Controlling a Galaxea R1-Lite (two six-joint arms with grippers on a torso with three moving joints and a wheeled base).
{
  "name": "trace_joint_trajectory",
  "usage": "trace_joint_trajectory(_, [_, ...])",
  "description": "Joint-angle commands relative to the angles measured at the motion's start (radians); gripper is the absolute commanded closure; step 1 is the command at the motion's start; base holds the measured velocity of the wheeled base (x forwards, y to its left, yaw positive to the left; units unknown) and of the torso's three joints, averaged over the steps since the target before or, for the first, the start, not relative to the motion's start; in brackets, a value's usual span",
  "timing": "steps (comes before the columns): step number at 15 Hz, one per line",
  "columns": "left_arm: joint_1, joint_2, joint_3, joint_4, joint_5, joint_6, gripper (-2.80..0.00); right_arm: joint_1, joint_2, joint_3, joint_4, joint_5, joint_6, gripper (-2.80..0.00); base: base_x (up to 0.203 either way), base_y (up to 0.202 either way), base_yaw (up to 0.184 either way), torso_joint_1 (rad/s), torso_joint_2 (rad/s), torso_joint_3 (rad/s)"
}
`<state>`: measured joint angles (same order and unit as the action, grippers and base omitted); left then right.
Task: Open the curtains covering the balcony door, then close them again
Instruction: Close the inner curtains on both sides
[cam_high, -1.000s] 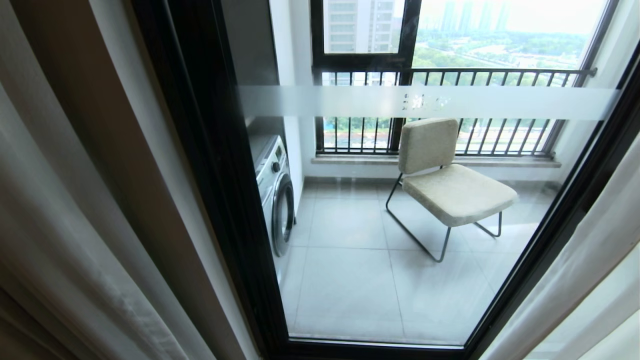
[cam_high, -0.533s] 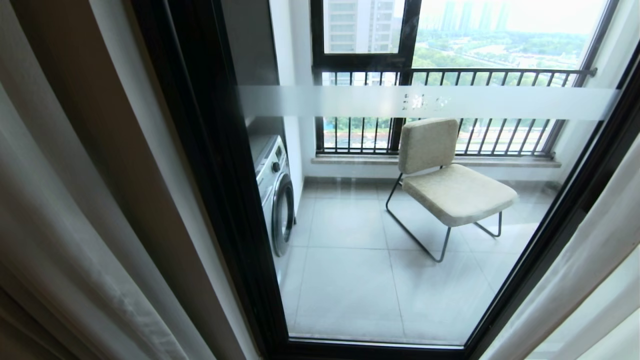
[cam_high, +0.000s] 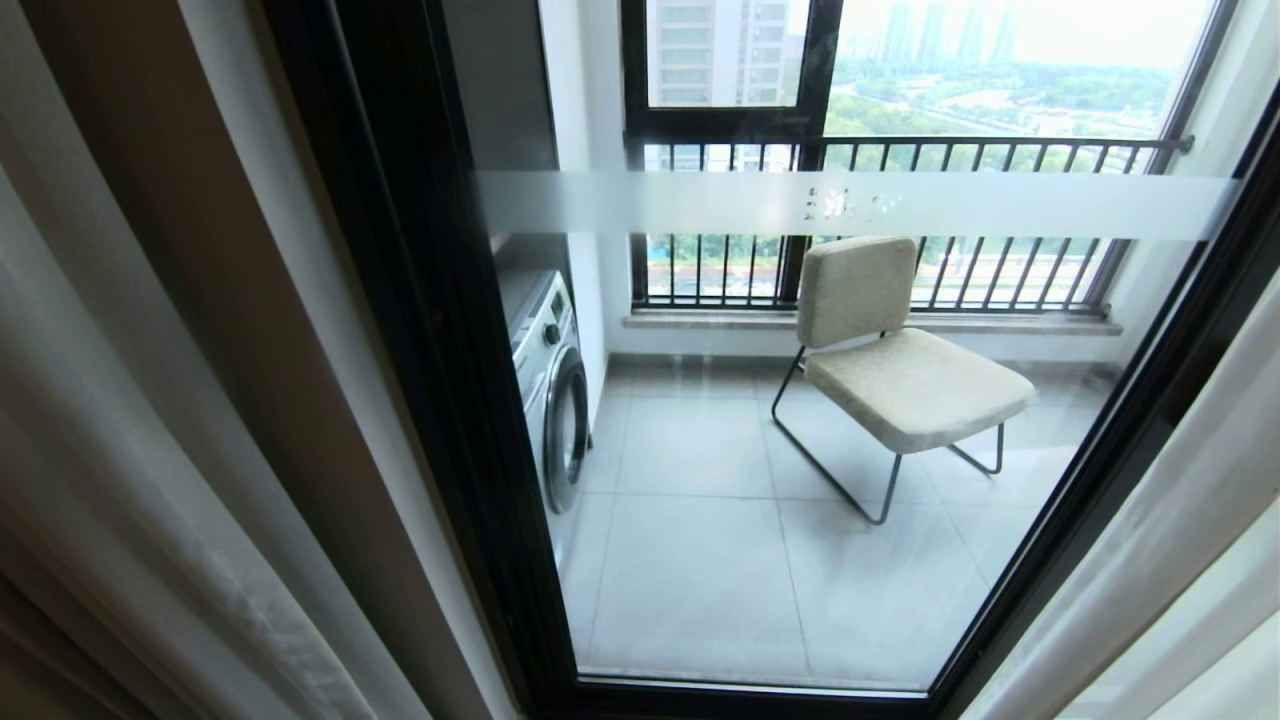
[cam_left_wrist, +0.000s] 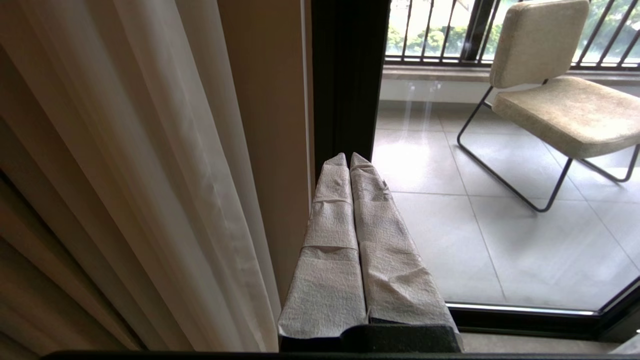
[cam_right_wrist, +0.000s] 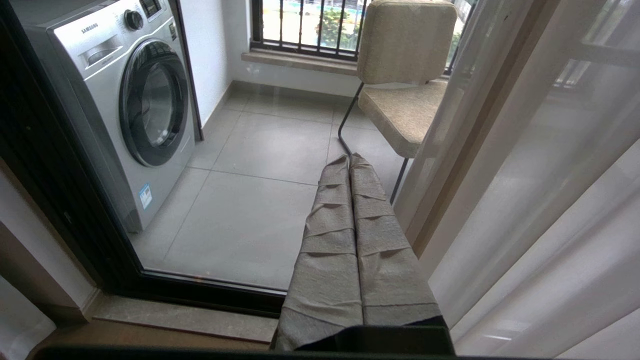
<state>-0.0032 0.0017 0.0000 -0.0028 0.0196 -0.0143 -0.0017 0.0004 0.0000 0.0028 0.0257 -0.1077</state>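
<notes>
Floor-length beige-tan drapes with white sheers are seen bunched at both sides of the black-framed glass balcony door. Left gripper and right gripper are pressed together, empty. Folds hang vertically; left bunch lies nearest the left gripper.

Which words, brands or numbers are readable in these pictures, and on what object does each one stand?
"SAMSUNG": on the top panel of the washing machine.
Small blue sticker low on the washing machine's front: too small to read.
Lettering on the frosted band of the balcony door: too blurred to read.
</notes>
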Motion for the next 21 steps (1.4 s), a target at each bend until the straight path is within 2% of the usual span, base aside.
trace_joint_trajectory(1, [0.0,0.0,0.0,0.0,0.0,-0.001,0.0,0.0,0.0,0.0,0.0,0.0,-0.001,0.0,0.0,0.0,0.0,0.0,0.0,0.0])
trace_joint_trajectory(14, [0.0,0.0,0.0,-0.004,0.002,0.01,0.0,0.0,0.0,0.0,0.0,0.0,-0.001,0.0,0.0,0.0,0.0,0.0,0.0,0.0])
trace_joint_trajectory(21, [0.002,0.0,-0.175,0.034,0.0,0.023,0.0,0.0,0.0,0.0,0.0,0.0,-0.001,0.0,0.0,0.0,0.0,0.0,0.0,0.0])
